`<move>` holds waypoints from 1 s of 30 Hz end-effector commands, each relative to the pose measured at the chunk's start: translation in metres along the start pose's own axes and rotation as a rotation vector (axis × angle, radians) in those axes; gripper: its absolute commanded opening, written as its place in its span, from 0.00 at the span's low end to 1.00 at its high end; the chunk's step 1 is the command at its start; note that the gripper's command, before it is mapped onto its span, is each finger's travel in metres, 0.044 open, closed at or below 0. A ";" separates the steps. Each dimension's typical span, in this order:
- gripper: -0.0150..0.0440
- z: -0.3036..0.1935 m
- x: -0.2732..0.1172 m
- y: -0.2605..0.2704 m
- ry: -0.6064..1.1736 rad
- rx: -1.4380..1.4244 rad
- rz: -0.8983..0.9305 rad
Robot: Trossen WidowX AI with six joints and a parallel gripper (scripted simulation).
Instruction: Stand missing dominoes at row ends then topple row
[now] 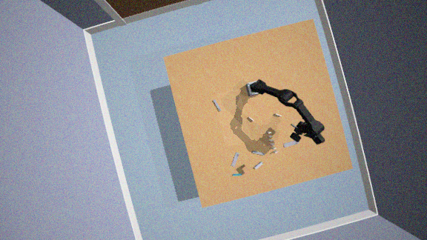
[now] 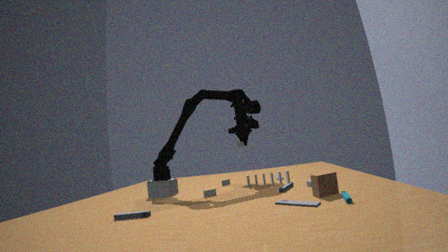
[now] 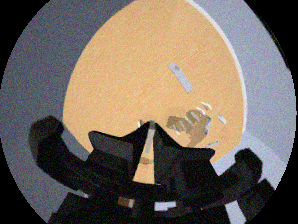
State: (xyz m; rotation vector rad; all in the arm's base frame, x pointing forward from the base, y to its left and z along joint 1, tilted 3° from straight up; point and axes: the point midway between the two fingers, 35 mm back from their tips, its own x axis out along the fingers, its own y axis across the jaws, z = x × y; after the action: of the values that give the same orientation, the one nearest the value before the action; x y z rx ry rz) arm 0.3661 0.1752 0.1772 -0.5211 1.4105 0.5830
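1. Brown on the side facing the exterior camera, a box [image 1: 242,167] [image 2: 325,185] stands beyond one end of the row, with a teal piece [image 1: 237,174] [image 2: 346,197] lying near it.
2. Between the box and the row lies a dark bar [image 1: 257,152] [image 2: 286,187], close to the row's end; a flat grey strip [image 1: 235,159] [image 2: 298,203] lies nearer the exterior camera.
3. Another long bar [image 1: 216,105] [image 2: 132,215] lies well apart from these, and a pale strip [image 1: 290,144] [image 3: 181,77] lies off the row's other side.
4. Two small pale blocks, one [image 1: 250,119] [image 2: 210,193] nearer the exterior camera than the other [image 1: 277,115] [image 2: 225,182], sit between the arm's grey base [image 1: 249,90] [image 2: 162,188] and the row.
5. Six pale dominoes [image 1: 270,139] [image 2: 272,178] [image 3: 189,120] stand upright in the row.
6. The gripper [image 1: 294,127] [image 2: 244,145] [image 3: 152,124] is nearly closed, gripping a thin pale domino [image 1: 293,126] [image 2: 240,144] [image 3: 149,140] above the table.
7. The tabletop [image 1: 222,74] [image 2: 155,233] [image 3: 125,60] is orange-tan, crossed by the arm's shadow.
8. Around it are a blue-grey floor [image 1: 130,67] and plain walls, dark grey [image 2: 272,39] behind the arm.
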 end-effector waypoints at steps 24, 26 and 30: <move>0.29 0.050 0.023 -0.014 -0.049 0.707 -0.022; 0.29 0.055 0.027 -0.015 -0.076 0.696 -0.033; 0.29 0.065 0.035 -0.017 -0.129 0.673 -0.054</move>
State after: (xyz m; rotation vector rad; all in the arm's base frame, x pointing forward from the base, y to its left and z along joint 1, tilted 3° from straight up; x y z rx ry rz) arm 0.4217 0.2025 0.1519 0.0361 1.4140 0.0605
